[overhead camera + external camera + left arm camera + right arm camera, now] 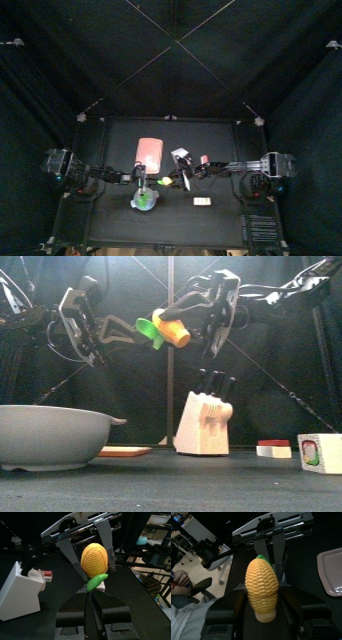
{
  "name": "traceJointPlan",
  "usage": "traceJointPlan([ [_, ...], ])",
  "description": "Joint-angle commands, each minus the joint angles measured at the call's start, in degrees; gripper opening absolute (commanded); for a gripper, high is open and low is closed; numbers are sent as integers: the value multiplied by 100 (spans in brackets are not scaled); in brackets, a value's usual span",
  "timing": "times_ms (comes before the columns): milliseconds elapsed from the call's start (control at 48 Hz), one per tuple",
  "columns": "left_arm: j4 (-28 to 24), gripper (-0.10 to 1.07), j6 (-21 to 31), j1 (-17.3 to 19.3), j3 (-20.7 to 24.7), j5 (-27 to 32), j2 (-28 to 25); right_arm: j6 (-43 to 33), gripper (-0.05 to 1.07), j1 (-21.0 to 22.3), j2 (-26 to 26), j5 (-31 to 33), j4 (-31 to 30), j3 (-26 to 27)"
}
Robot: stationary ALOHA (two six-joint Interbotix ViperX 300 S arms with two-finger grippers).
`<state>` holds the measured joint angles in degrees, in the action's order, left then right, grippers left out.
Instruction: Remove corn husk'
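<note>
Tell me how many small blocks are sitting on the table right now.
2 that I can make out: a red-and-white block towards the table's back right, and a white block with green and pink sides just right of it at the edge. Others may be hidden behind the bowl.

Cob [261, 587] looks like moulded plastic, bumpy kernel rows, slight sheen. Husk [96, 583] smooth glossy green plastic. Grippers' jaws matt black plastic. Knife block [206, 424] white plastic, matt, black handles. Bowl [51, 434] smooth, dull grey. Curtains [54, 70] black cloth.
</note>
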<state>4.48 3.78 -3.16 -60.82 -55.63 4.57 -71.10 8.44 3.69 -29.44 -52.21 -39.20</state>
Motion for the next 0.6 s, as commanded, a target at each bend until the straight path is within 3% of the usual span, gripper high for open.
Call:
traceJointPlan([
  [0, -70, 48, -9, 18, -44, -62, 176, 9, 55, 18, 264, -26, 18, 26],
  [312, -325, 48, -18, 18, -431, -62, 571, 9, 55, 26, 422, -26, 18, -105],
  [583, -466, 48, 0, -26, -510, 0, 659, 9, 55, 26, 413, -26, 18, -114],
])
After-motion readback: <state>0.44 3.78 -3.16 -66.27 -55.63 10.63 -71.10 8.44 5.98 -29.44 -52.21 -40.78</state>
